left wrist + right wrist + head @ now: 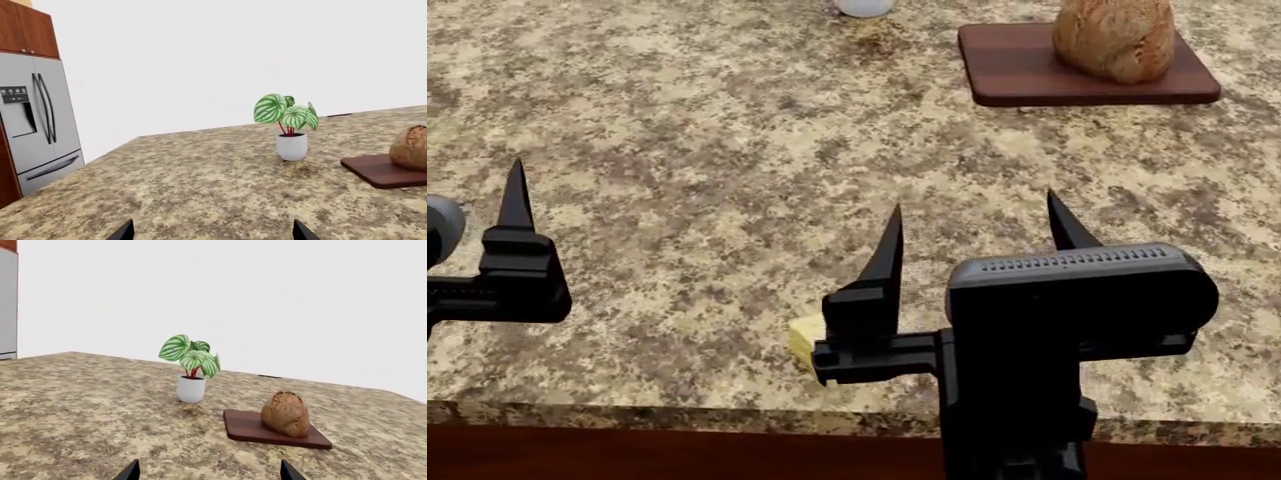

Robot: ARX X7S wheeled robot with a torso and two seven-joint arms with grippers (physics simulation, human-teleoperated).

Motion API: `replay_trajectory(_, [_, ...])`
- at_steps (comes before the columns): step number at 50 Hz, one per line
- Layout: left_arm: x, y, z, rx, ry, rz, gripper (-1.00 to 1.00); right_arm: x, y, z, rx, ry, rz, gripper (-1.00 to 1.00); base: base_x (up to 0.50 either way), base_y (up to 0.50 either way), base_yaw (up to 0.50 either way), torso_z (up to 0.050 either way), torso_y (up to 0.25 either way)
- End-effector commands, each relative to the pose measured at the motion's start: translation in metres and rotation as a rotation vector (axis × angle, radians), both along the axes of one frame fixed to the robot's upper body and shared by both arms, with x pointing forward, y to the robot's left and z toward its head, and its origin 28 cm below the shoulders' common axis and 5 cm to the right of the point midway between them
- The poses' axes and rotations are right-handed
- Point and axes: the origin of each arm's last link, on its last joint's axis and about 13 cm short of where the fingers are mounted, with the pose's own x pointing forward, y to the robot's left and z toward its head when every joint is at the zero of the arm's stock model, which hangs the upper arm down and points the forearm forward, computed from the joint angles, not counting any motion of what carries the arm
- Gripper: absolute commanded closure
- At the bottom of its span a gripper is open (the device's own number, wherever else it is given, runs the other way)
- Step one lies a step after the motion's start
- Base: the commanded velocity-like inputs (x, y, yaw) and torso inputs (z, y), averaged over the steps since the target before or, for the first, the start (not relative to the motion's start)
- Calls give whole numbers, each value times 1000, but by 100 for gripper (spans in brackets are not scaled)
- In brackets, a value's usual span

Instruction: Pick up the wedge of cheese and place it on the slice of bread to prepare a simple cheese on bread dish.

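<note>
The wedge of cheese is a small pale yellow chunk near the counter's front edge, mostly hidden behind my right gripper's left finger. The slice of bread is a golden-brown crusty piece standing on a dark wooden board at the far right; it also shows in the right wrist view and the left wrist view. My right gripper is open and empty, hovering above and just beyond the cheese. My left gripper is open and empty at the left; only one finger shows in the head view.
A potted plant with striped green leaves in a white pot stands on the granite counter left of the board. A steel fridge stands beyond the counter's end. The counter's front edge runs just below the grippers.
</note>
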Motion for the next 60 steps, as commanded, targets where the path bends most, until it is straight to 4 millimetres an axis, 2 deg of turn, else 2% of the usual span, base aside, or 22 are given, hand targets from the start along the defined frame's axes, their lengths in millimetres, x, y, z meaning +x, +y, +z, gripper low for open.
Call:
replay_trajectory(1, [0, 0, 0, 2, 1, 2, -100, 0, 0, -1, 2, 3, 1, -100, 109, 309, 0, 0, 0])
replay_trajectory(20, [0, 0, 0, 7, 1, 6, -100, 0, -1, -3, 6, 16, 25, -100, 113, 303, 0, 0, 0])
replay_trajectory(33, [0, 0, 0, 10, 3, 10, -100, 0, -17, -2, 31, 147, 54, -100, 53, 107, 0, 0, 0])
replay_trajectory(39, [1, 0, -1, 16, 3, 17, -100, -1, -27, -10, -69, 277, 52, -100, 0, 0, 0, 0, 0])
replay_trajectory(43, [1, -1, -1, 26, 4, 23, -100, -10, -29, -17, -158, 339, 106, -100, 0, 0, 0, 0, 0])
replay_trajectory(49, [1, -1, -1, 29, 4, 23, -100, -19, -32, -19, -245, 355, 156, -100, 0, 0, 0, 0, 0])
replay_trajectory(60, [1, -1, -1, 43, 3, 37, -100, -27, -39, -12, -264, 355, 201, -100, 0, 0, 0, 0, 0])
